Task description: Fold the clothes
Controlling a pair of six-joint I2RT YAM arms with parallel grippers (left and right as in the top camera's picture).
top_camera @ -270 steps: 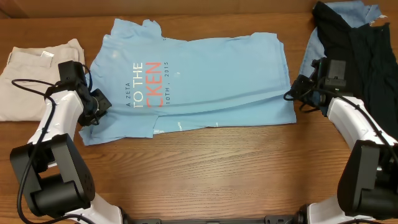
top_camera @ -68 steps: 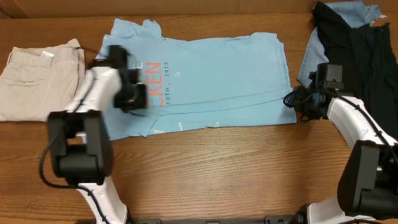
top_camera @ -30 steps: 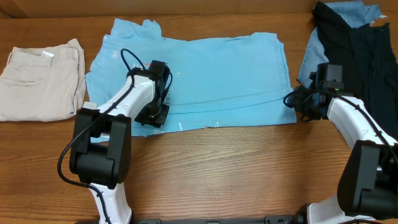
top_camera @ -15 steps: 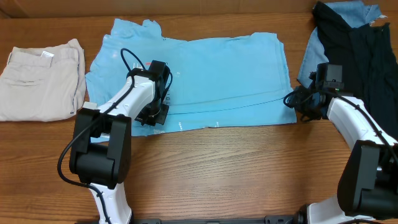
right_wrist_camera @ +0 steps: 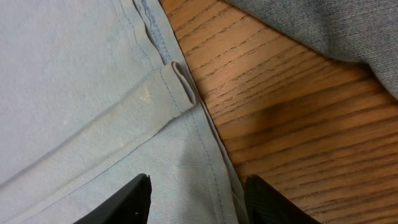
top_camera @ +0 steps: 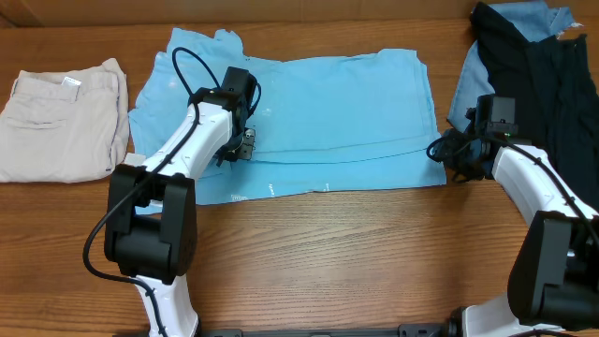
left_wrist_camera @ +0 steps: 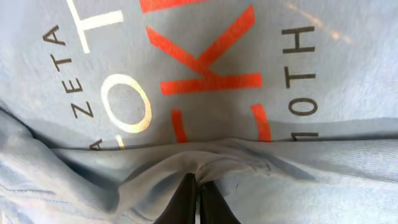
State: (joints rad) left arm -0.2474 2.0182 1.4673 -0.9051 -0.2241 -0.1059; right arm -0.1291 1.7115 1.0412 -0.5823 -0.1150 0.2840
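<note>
Warm brown wood with a clear straight grain makes up the table [top_camera: 356, 253]. Across its far middle lies the T-shirt [top_camera: 328, 103], soft sky-blue cotton spread into a rough rectangle, with a long crease running left to right close to its near edge. Coral and white lettering [left_wrist_camera: 205, 68] shows close up in the left wrist view. The left gripper [left_wrist_camera: 197, 199] is on the shirt's left part, its dark jaws pressed together on a puckered ridge of the blue cloth. The right gripper [right_wrist_camera: 198, 200] hangs at the shirt's right edge, jaws parted and holding nothing, near a stitched hem [right_wrist_camera: 177, 84] rolled into a small tube. Folded beige trousers [top_camera: 56, 122] lie far left. A black garment [top_camera: 533, 75] lies heaped on a denim-blue garment [top_camera: 524, 14] far right.
</note>
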